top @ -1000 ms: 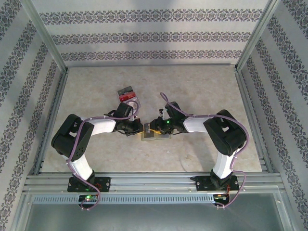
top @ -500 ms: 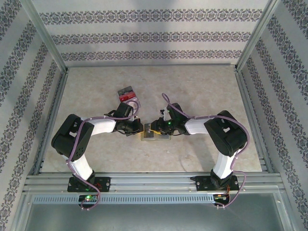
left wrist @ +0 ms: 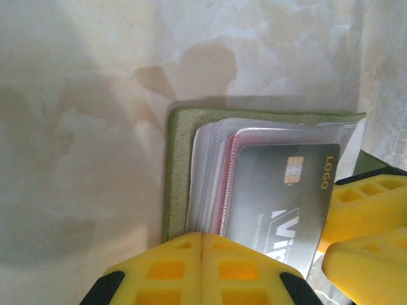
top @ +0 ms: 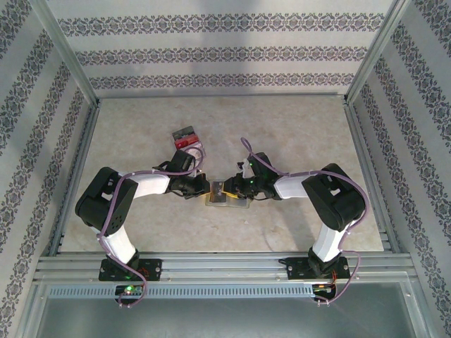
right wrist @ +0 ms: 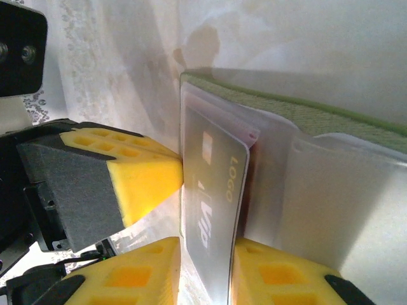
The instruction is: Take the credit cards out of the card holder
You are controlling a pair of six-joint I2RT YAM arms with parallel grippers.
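Two thin plastic cards, dark and red (top: 185, 136), already lie out on the marbled counter (top: 296, 127). Mid-counter, the left hand (left wrist: 201, 254), pressed together, rests on the olive-green folding card holder (left wrist: 177, 165). The right hand (right wrist: 206, 260) is part open around a silver-grey credit card (left wrist: 280, 197) at its clear sleeve, not yet free.

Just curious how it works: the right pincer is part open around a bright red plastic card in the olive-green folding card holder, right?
Wrong colour: the right pincer is part open around a silver-grey plastic card, not red, in the olive-green folding card holder. The right wrist view shows it.
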